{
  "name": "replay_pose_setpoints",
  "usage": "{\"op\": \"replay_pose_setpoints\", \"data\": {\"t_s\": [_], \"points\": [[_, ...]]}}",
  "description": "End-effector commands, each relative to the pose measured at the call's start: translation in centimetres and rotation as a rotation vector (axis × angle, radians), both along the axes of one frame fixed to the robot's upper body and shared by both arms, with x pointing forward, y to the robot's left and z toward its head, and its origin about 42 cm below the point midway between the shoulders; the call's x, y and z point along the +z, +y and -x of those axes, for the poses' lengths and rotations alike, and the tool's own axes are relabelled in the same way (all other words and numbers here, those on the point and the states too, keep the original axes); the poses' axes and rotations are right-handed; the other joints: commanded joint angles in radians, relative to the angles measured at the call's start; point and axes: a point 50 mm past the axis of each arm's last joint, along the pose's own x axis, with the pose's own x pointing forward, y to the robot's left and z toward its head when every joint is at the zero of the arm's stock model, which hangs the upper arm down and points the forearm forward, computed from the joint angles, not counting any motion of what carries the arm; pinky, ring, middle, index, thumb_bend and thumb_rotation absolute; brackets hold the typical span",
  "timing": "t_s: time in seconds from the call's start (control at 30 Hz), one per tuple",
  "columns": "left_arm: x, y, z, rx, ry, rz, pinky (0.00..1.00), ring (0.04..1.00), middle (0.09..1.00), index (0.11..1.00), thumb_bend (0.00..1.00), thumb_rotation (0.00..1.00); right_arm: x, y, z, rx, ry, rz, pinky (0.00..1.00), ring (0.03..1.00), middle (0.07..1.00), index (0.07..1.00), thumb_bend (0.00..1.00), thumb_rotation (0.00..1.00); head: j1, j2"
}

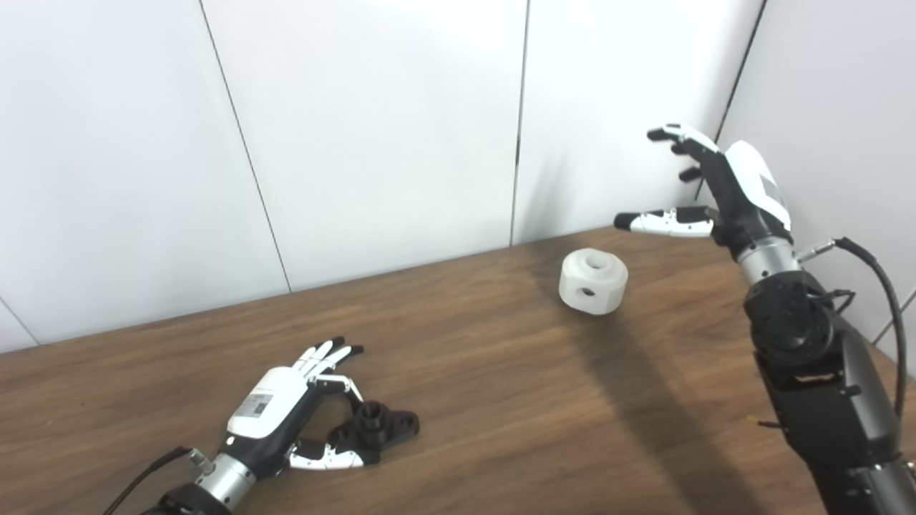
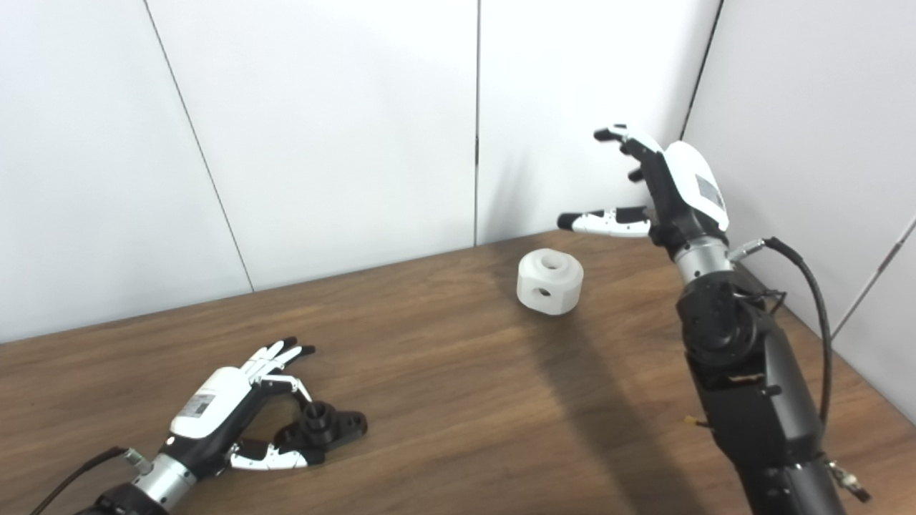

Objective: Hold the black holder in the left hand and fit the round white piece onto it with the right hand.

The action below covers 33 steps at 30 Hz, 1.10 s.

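Observation:
The black holder lies flat on the wooden table near the front left. My left hand rests around it with fingers spread, thumb below the holder and fingers above; it is open and the holder is on the table. The round white piece, with a hole on top and one in its side, stands toward the back right. My right hand is raised above and to the right of the white piece, open, fingers spread, holding nothing.
White wall panels stand close behind the table and turn a corner at the right, just behind my right hand. A black cable loops off the right forearm. The table's right edge runs near the right arm.

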Motion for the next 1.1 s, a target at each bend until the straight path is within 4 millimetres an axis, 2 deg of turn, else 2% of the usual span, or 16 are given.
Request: {"op": "replay_pose_setpoints", "data": {"t_s": [0.0, 0.13, 0.23, 0.3, 0.4, 0.53, 0.67, 0.97, 1.07], "points": [[-4.8, 4.0, 2.8, 0.033, 0.156, -0.208, 1.00, 1.000, 0.939, 0.480, 0.52, 0.06, 1.4, -0.7, -0.1, -0.006, -0.012, 0.021, 0.67, 0.862, 0.936, 0.830, 0.81, 0.44, 0.000, 0.000], [-4.6, 4.1, 2.8, 0.035, 0.164, -0.212, 1.00, 1.000, 0.946, 0.481, 0.53, 0.06, 0.3, -0.9, -0.3, -0.014, 0.041, -0.015, 0.68, 0.873, 0.937, 0.826, 0.84, 0.46, 0.009, 0.005], [-4.6, 4.2, 2.8, 0.034, 0.150, -0.200, 1.00, 1.000, 0.941, 0.481, 0.53, 0.06, -0.9, -0.9, -0.6, 0.009, 0.088, -0.049, 0.75, 0.918, 0.965, 0.865, 0.98, 0.58, 0.011, 0.003], [-4.6, 4.2, 2.7, 0.035, 0.144, -0.198, 1.00, 1.000, 0.937, 0.481, 0.53, 0.06, -1.6, -0.8, -0.9, 0.016, 0.119, -0.049, 0.75, 0.932, 0.982, 0.886, 1.00, 0.63, 0.012, 0.005], [-4.6, 4.3, 2.6, 0.036, 0.143, -0.198, 1.00, 1.000, 0.935, 0.481, 0.52, 0.06, -3.0, -0.5, -1.6, 0.012, 0.156, -0.078, 0.75, 0.939, 0.992, 0.896, 1.00, 0.63, 0.012, 0.003], [-4.7, 4.5, 2.6, 0.036, 0.144, -0.202, 1.00, 1.000, 0.935, 0.480, 0.53, 0.06, -4.6, -0.3, -2.5, 0.019, 0.186, -0.145, 0.83, 0.976, 1.000, 0.917, 1.00, 0.62, 0.017, 0.002], [-4.8, 4.7, 2.7, 0.040, 0.151, -0.203, 1.00, 1.000, 0.935, 0.481, 0.53, 0.06, -6.2, -0.4, -3.4, 0.019, 0.214, -0.170, 0.85, 0.982, 1.000, 0.919, 1.00, 0.61, 0.017, 0.000], [-5.1, 4.9, 3.0, 0.041, 0.148, -0.207, 1.00, 1.000, 0.938, 0.481, 0.53, 0.07, -7.9, -0.4, -4.2, 0.006, 0.251, -0.178, 0.83, 0.976, 1.000, 0.919, 1.00, 0.61, 0.017, 0.000], [-5.2, 4.9, 3.0, 0.042, 0.147, -0.204, 1.00, 1.000, 0.935, 0.481, 0.53, 0.06, -8.2, -0.4, -4.5, 0.001, 0.259, -0.177, 0.89, 0.985, 1.000, 0.919, 1.00, 0.61, 0.017, -0.002]]}}
